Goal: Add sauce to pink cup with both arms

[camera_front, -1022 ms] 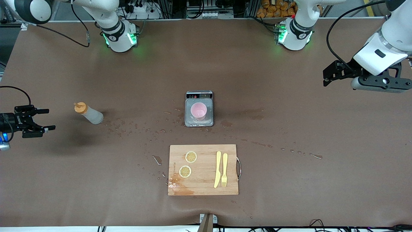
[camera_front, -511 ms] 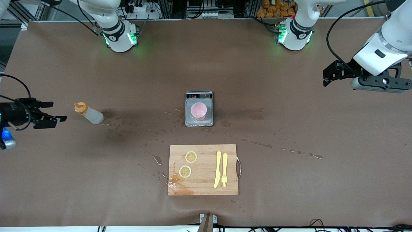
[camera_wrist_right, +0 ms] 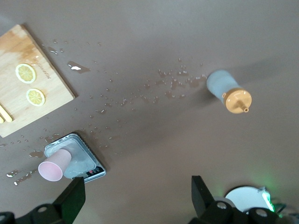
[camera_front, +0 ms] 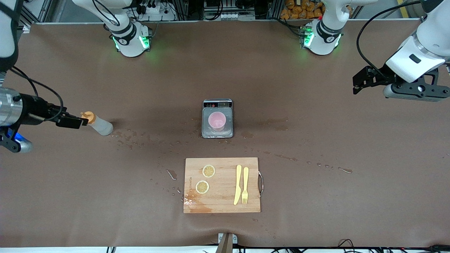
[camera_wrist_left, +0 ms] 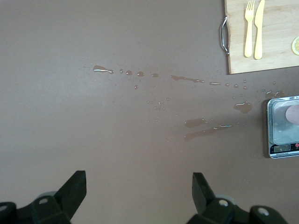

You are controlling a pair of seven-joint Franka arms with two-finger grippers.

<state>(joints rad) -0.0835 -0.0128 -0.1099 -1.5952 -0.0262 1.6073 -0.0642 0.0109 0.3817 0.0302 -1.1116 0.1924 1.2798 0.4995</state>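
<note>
The sauce bottle [camera_front: 98, 124], translucent with an orange nozzle cap, stands on the brown table toward the right arm's end; it also shows in the right wrist view [camera_wrist_right: 228, 89]. The pink cup [camera_front: 217, 121] stands on the grey scale tray [camera_front: 206, 130] at mid-table, and the cup [camera_wrist_right: 54, 165] also shows in the right wrist view. My right gripper [camera_front: 79, 122] is open, well above the bottle's cap and just short of it, with nothing between its fingers [camera_wrist_right: 71, 199]. My left gripper [camera_front: 355, 85] waits open above bare table at the left arm's end, holding nothing.
A wooden cutting board [camera_front: 225, 203] lies nearer the front camera than the scale, with two lemon slices [camera_front: 208, 171], a yellow knife [camera_front: 238, 184] and a fork [camera_front: 245, 185]. Spilled droplets [camera_front: 140, 140] dot the table between bottle and scale.
My right gripper has swung in from the table's end toward the sauce bottle and now points mostly down at the table. The left arm, bottle and cup have not moved.
</note>
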